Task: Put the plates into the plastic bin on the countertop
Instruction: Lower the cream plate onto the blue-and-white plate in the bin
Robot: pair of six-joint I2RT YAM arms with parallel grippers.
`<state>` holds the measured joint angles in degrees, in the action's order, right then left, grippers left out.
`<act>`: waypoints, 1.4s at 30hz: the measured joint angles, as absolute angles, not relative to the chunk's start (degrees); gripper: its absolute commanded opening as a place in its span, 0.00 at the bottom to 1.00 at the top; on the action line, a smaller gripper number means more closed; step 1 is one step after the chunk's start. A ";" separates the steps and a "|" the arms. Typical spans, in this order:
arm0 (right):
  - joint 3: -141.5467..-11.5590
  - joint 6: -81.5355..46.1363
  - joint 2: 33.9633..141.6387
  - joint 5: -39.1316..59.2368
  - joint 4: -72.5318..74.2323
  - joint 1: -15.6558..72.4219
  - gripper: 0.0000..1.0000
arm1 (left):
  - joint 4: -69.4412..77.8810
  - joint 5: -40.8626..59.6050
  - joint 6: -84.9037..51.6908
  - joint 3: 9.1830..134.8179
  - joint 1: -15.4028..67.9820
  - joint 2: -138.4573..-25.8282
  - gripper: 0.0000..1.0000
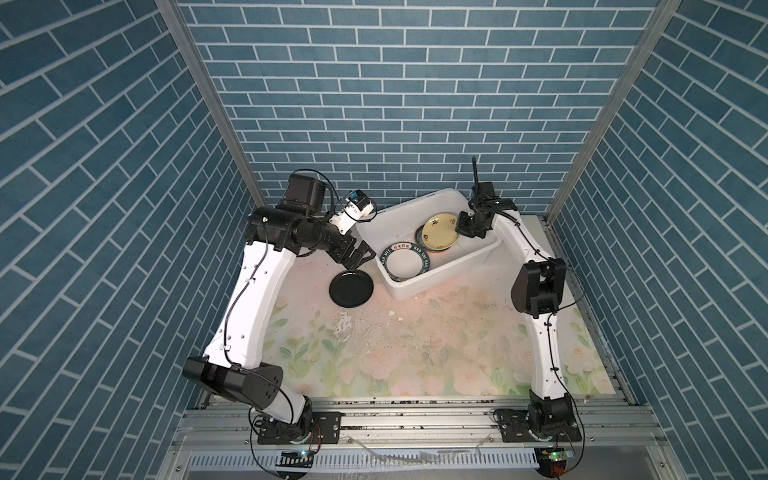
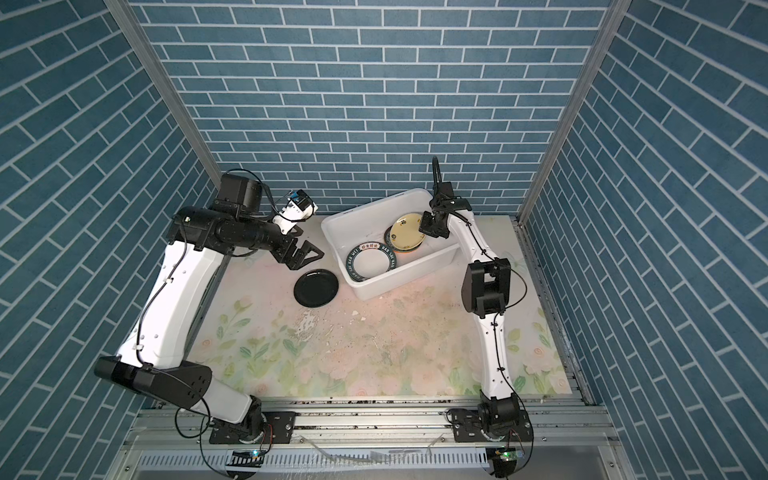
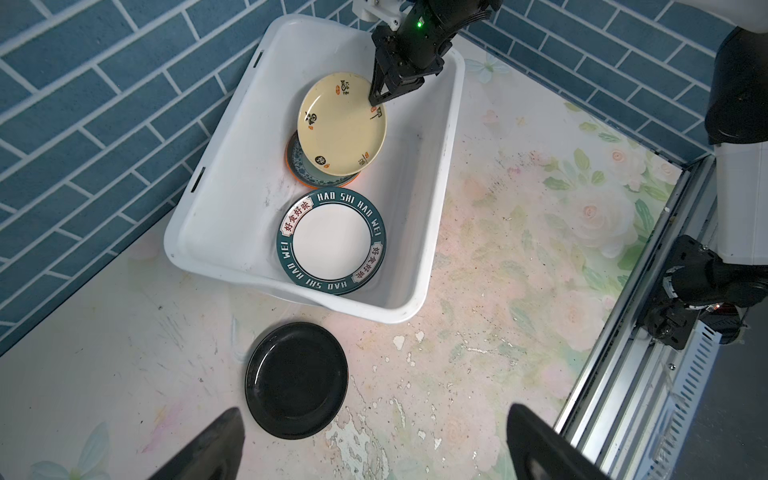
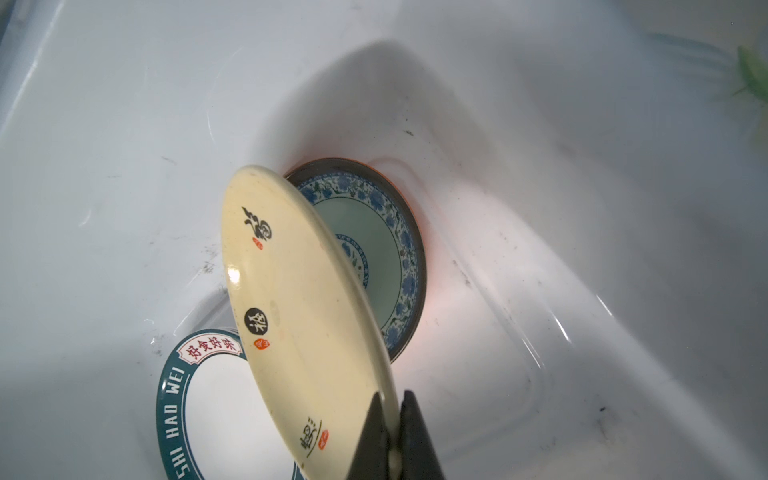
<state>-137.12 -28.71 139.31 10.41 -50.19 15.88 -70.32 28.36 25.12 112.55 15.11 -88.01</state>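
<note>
The right gripper [image 4: 392, 419] is pinching the rim of the cream-yellow plate [image 4: 299, 299], its jaws closed on the edge, and is holding the plate tilted inside the plastic bin [image 3: 232, 166]. The plate is hanging partly over the teal patterned plate [image 4: 374, 249], which is lying flat on the bin floor with an orange plate [image 3: 300, 176] showing at its edge beneath it. The white plate with the dark lettered rim [image 3: 331, 243] is lying flat at the bin's other end. The left gripper [image 1: 360, 257] is hovering with its jaws spread wide and empty, above the black plate [image 3: 296, 380], which is sitting on the countertop [image 3: 519, 291] just outside the bin.
</note>
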 measured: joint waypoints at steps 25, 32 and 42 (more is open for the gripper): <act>-141.93 -31.29 144.16 9.98 -51.86 15.99 0.00 | -70.13 28.58 25.12 111.77 14.41 -87.85 1.00; -142.23 -31.73 145.38 10.55 -51.66 15.99 0.00 | -70.00 28.56 25.12 111.77 14.26 -87.85 1.00; -142.67 -32.80 145.77 10.92 -51.42 15.99 0.00 | -69.93 28.56 25.15 111.63 14.13 -87.83 1.00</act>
<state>-142.67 -32.80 145.77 10.92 -51.42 15.99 -69.93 28.56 25.15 111.63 14.13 -87.83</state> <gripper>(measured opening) 0.071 0.995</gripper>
